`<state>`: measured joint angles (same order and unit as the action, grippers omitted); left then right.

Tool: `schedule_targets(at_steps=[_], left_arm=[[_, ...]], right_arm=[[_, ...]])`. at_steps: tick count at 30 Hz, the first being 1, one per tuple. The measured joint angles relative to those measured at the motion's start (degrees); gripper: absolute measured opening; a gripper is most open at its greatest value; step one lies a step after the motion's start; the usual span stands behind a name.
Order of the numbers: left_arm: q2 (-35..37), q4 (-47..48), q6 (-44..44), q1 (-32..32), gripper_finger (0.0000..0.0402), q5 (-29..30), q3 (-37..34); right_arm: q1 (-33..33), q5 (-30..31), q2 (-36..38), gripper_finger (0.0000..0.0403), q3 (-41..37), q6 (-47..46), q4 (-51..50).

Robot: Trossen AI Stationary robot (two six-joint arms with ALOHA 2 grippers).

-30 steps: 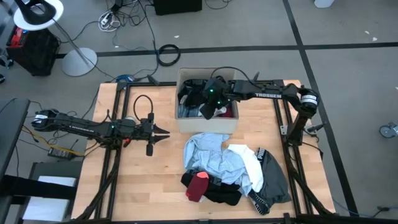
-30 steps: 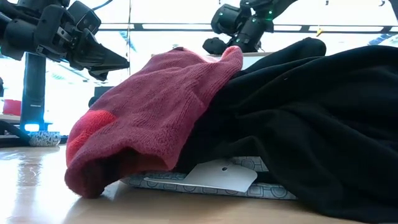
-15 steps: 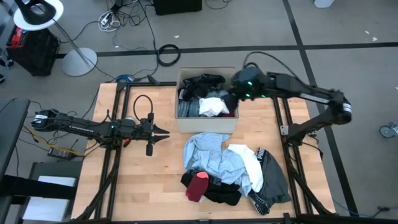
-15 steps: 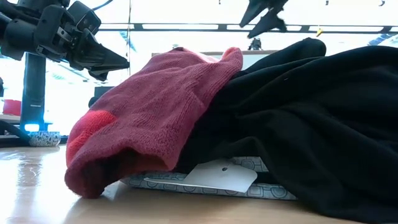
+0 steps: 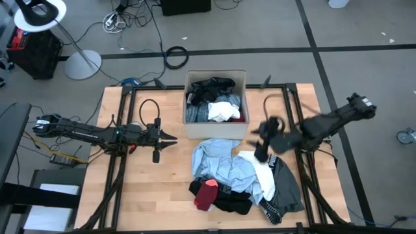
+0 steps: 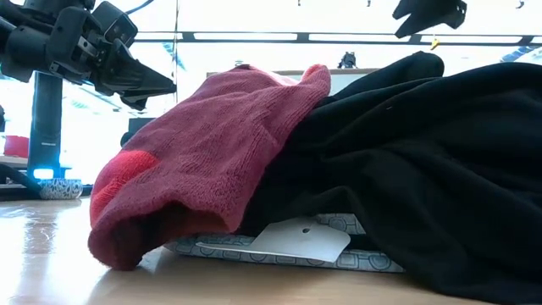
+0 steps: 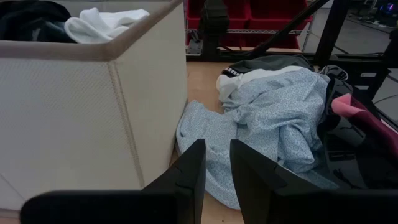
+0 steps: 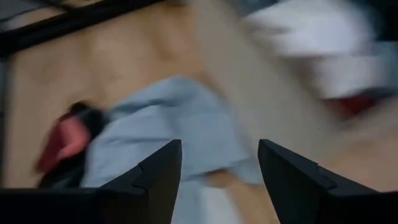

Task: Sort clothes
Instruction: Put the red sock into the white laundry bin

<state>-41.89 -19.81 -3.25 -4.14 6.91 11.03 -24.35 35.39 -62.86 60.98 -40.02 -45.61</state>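
A pile of clothes lies on the near middle of the table: light blue (image 5: 221,162), white (image 5: 260,170), grey (image 5: 286,185), black (image 5: 231,201) and a small red piece (image 5: 207,194) lying on the black one (image 6: 406,169). More clothes, black (image 5: 209,88) and white (image 5: 222,112), lie in the beige box (image 5: 216,129). My right gripper (image 5: 262,148) is open and empty above the pile's right part; its wrist view (image 8: 219,146) looks down on the light blue garment. My left gripper (image 5: 170,138) hovers left of the pile, narrowly open and empty.
The box stands at the table's far middle, its wall close in front of my left gripper (image 7: 74,118). Bare wood shows left of the pile (image 5: 149,188). Black frame rails run along the table's sides (image 5: 305,182). A lamp base and cables lie on the floor beyond.
My right gripper has risen out of the box, swung toward the table's right edge, then come toward the near edge and now stands over the pile's right part. A white garment now shows in the box where the gripper had been.
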Motion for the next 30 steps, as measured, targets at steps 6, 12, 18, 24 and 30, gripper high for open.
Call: schedule_targets(at_steps=[6, 12, 18, 24, 30], left_arm=[[0.00, 0.00, 0.00, 0.02, 0.0080, 0.01, 0.00], [-0.02, 0.00, 0.00, 0.01, 0.0080, 0.01, 0.00], [-0.01, 0.02, -0.01, 0.01, 0.0080, 0.01, 0.00], [-0.02, -0.15, -1.71, 0.00, 0.0080, 0.01, 0.00], [-0.01, -3.39, -1.72, 0.02, 0.0080, 0.01, 0.00]], right_arm=[[-4.24, -7.11, -6.27, 0.0214, -5.80, 9.04, 20.13], [-1.95, -14.29, -15.31, 0.0209, -5.74, 16.30, 32.37], [0.39, -20.31, -22.03, 0.0195, -5.74, 17.71, 39.67], [1.19, -25.00, -25.05, 0.0184, -5.72, 17.80, 45.98], [1.55, -23.32, -24.11, 0.0178, -5.69, 17.81, 44.22]])
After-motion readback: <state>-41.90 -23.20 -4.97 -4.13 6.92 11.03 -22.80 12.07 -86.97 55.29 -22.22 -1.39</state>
